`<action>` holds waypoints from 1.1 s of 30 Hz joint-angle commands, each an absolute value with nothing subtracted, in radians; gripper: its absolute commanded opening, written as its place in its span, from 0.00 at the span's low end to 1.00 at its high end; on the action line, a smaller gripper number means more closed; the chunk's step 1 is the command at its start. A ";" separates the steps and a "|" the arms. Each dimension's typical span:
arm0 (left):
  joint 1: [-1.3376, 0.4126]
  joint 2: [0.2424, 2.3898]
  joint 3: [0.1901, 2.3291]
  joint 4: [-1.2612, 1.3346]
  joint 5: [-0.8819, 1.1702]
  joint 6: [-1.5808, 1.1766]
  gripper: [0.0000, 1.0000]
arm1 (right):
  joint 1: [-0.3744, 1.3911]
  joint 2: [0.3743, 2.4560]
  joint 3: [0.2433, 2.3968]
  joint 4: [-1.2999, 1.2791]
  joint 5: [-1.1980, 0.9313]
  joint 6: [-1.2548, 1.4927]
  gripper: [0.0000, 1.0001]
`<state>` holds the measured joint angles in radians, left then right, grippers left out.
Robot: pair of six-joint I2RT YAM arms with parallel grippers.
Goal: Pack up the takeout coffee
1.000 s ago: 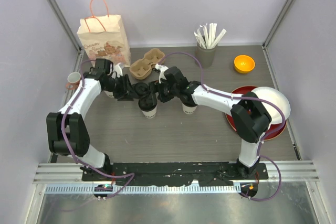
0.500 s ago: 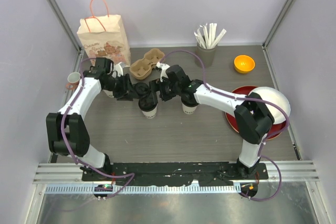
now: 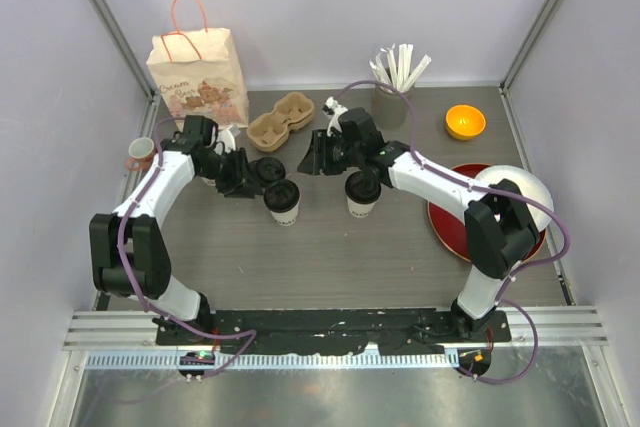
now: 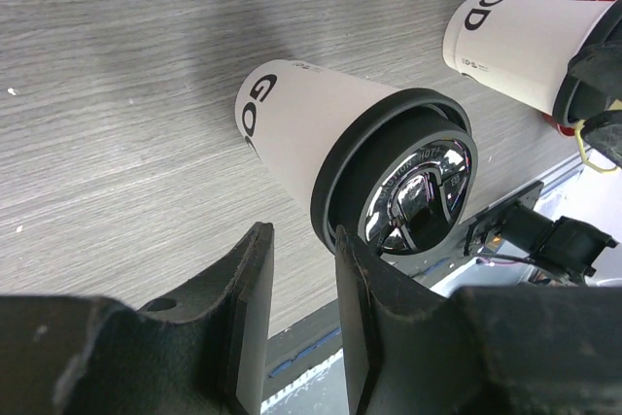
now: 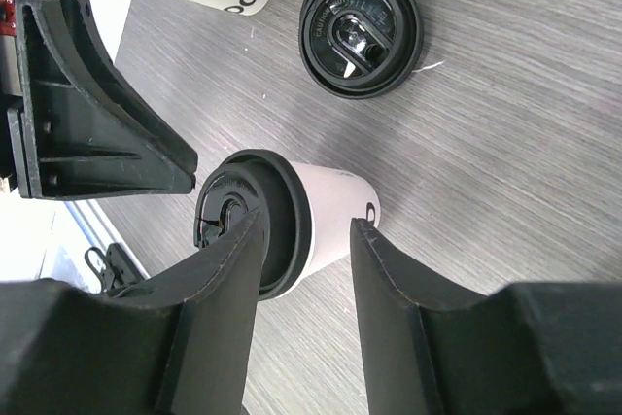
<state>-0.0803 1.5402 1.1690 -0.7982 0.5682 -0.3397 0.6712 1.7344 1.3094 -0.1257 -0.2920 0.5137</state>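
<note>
Two cream-white paper cups with black lids stand on the table: one [image 3: 283,200] in the middle, the other [image 3: 361,192] to its right. The left wrist view shows the first cup [image 4: 321,128] just beyond my fingertips and the second [image 4: 520,41] farther off. My left gripper [image 3: 252,177] [image 4: 301,240] is slightly open and empty, just left of the first cup. My right gripper [image 3: 311,161] [image 5: 306,225] is open and empty, raised behind the first cup [image 5: 326,211], which it looks down on.
Loose black lids [image 3: 268,168] [image 5: 360,15] lie behind the first cup. A cardboard cup carrier [image 3: 281,119] and a paper bag [image 3: 198,75] stand at the back left. There are also a straw holder [image 3: 393,102], an orange bowl [image 3: 465,122], a red plate [image 3: 450,232] and a pink mug [image 3: 138,154].
My right gripper has pulled back from the first lidded cup, away and to the right, uncovering the second cup. The left arm has barely moved.
</note>
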 commanded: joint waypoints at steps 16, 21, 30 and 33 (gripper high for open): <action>-0.087 1.526 1.131 -0.726 0.626 -0.377 0.38 | 0.687 1.782 1.301 -0.170 -0.409 0.526 0.39; -0.089 1.528 1.135 -0.727 0.630 -0.380 0.38 | 0.692 1.792 1.289 -0.158 -0.410 0.526 0.39; -0.087 1.540 1.091 -0.692 0.663 -0.408 0.38 | 0.693 1.822 1.267 -0.149 -0.416 0.526 0.38; -0.089 1.551 1.069 -0.669 0.673 -0.423 0.38 | 0.695 1.829 1.249 -0.149 -0.413 0.526 0.36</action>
<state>-0.0841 1.5402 1.0927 -0.7242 0.6144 -0.3901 0.6849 1.8008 1.2766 -0.1650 -0.4065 0.5301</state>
